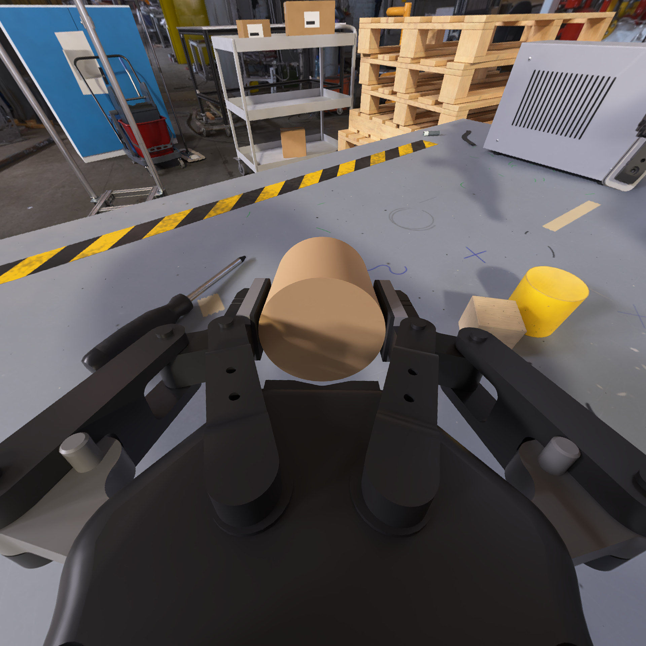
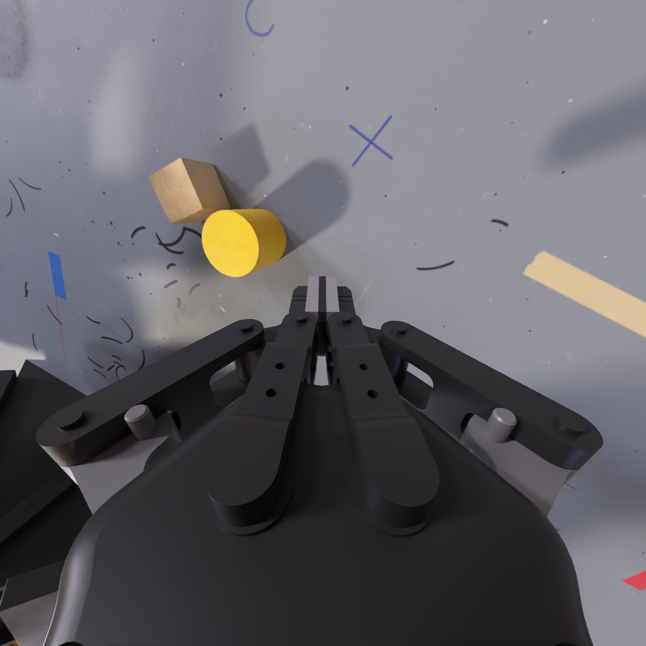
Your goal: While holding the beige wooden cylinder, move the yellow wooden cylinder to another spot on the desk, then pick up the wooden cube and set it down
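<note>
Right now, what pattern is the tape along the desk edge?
Diagonal yellow and black stripes on the hazard tape, clearest in the left wrist view.

In the left wrist view the wooden cube point(image 1: 493, 316) is partly hidden behind a gripper link at right, and the grey cabinet point(image 1: 566, 105) is cut off by the upper right edge.

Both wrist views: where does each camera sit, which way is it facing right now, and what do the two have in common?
Left wrist view: sits behind the left gripper, facing low across the desk toward its striped edge; its fingers clamp the beige wooden cylinder, a screwdriver to one side.
Right wrist view: sits above the desk, facing steeply down; the right gripper shows shut and empty.
Shared: the yellow wooden cylinder and wooden cube, close together on the desk.
</note>
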Available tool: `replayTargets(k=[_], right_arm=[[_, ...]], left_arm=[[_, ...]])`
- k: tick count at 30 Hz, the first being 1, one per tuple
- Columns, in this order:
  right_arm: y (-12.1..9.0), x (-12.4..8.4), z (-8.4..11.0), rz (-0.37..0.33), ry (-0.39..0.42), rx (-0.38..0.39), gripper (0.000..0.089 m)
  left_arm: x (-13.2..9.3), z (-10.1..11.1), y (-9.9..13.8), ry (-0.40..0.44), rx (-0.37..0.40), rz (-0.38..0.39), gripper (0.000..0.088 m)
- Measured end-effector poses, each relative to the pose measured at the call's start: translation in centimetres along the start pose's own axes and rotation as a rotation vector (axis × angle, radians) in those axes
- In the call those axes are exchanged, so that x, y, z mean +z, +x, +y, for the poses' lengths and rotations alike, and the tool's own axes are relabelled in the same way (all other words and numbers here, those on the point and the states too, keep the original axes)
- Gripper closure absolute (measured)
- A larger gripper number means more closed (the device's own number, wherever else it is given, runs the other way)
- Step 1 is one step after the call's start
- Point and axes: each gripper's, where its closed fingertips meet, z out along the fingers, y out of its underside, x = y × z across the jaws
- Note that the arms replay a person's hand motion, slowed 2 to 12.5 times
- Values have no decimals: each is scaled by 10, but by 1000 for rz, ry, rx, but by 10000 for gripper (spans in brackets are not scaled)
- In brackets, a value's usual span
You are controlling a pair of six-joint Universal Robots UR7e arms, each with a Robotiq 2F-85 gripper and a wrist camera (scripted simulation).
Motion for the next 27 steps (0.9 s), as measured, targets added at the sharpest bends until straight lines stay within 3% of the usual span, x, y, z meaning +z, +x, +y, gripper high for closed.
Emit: replayTargets(k=[13,18,27], right_arm=[[-48,42,1,-76,-83,12,893],[-73,48,-4,-134,-79,-12,826],[-86,47,-11,-104,-69,-88,713]], left_arm=[[-8,-4,-11,26,-54,-20,373],[-9,-5,-13,31,-59,-26,373],[-10,-2,-18,23,-59,-43,373]])
